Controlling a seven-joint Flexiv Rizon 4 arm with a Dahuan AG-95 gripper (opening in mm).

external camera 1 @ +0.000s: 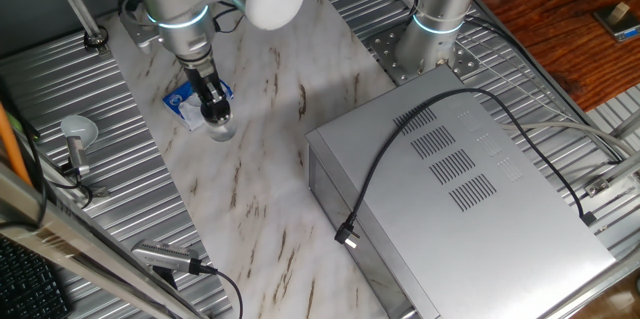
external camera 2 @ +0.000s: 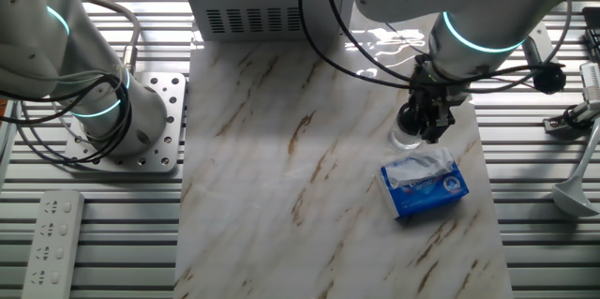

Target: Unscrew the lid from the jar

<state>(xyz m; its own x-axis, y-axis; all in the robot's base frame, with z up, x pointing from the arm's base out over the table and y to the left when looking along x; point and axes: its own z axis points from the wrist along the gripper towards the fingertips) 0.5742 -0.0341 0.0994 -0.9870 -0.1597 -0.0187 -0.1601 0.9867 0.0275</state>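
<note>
A: Big grey metal box well off to the gripper's side, flat blue-and-white packet just beside it.
B: Black two-finger gripper sits down over the small clear jar; small black screw cap hidden, can't tell the grip.
A: Twist about vertical, no sideways push, or the jar spins too.

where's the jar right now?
On the marble board, directly under the end effector: the jar stands just beside the blue-and-white packet, toward the grey metal box. One fixed view shows it left of that box.
</note>
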